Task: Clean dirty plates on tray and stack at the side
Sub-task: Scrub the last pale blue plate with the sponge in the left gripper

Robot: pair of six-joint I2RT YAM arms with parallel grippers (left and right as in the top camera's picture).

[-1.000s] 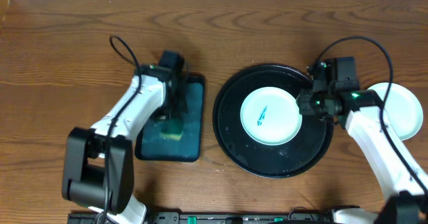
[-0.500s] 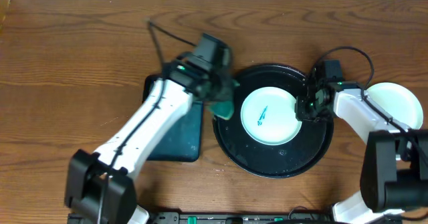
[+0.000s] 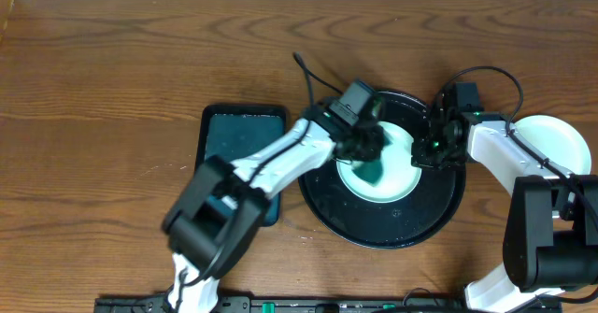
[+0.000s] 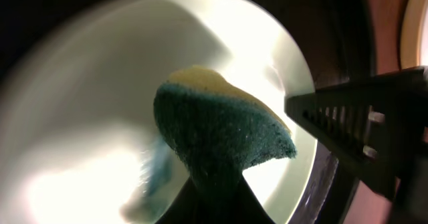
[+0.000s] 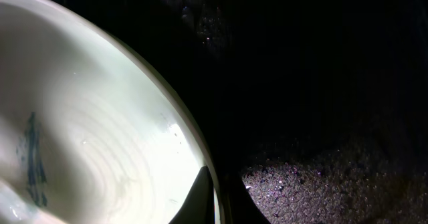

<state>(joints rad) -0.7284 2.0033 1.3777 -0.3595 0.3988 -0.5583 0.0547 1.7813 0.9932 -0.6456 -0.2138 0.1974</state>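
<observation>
Plate (image 3: 399, 177) flat, face up, on tray (image 3: 412, 222)

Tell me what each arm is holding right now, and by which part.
The left jaws grip the sponge by one end, over the plate; the right jaws pinch that plate's rim.

Your overhead camera looks straight down on the bench (image 3: 93, 89), far enough off to hold the whole tray (image 3: 374, 231) with room around it. Your left wrist camera hangs very close over the plate (image 4: 80, 117), facing down past the sponge (image 4: 221, 134). Your right wrist camera sits low at that plate's rim, looking across it and the tray floor. All three views share this one plate.
</observation>
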